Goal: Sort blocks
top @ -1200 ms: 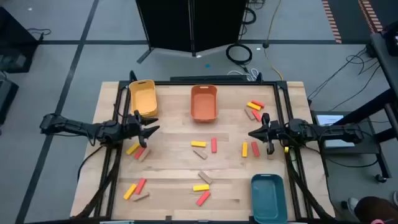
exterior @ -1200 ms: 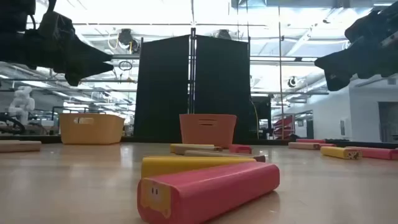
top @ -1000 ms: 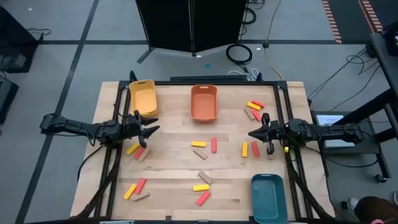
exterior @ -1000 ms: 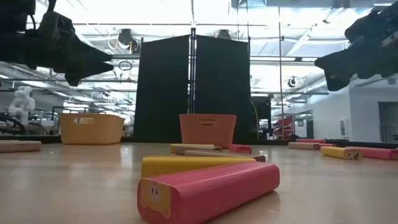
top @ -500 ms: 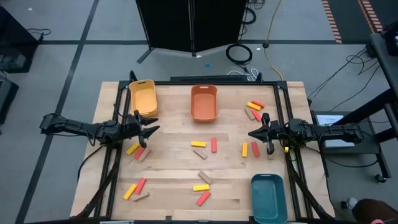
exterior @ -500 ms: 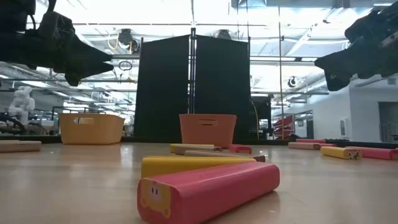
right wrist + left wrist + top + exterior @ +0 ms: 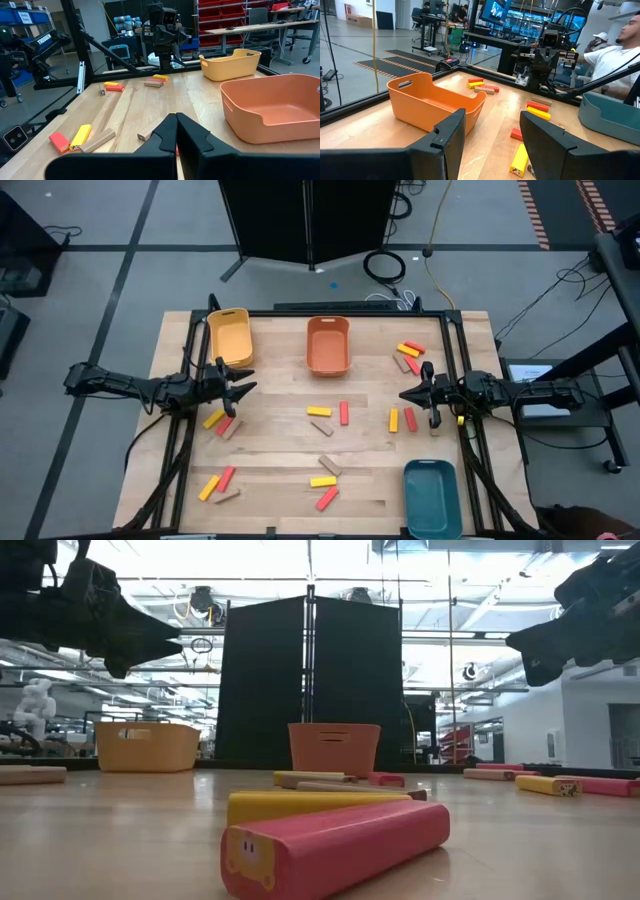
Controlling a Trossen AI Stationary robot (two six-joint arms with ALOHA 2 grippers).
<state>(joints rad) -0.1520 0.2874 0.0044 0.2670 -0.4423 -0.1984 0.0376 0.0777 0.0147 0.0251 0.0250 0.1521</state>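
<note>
Blocks [image 7: 320, 412] lie scattered over the desk [image 7: 270, 450], in small groups from lower left to upper right. At middle left the left gripper [image 7: 244, 389] hovers with jaws apart, empty. At middle right the right gripper [image 7: 404, 394] hovers, jaws closed on nothing.

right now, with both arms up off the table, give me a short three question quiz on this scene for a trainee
1. True or false: the orange bin already holds blocks.
2. Which gripper is open? A) left gripper B) right gripper
3. Fill in: the teal bin sits at the table's near edge on the ____ arm's side.

Key
1. False. The orange bin is empty; so are the yellow bin and the teal bin.
2. A. Its fingers stand apart; the right gripper is shut on nothing.
3. Right.
</note>
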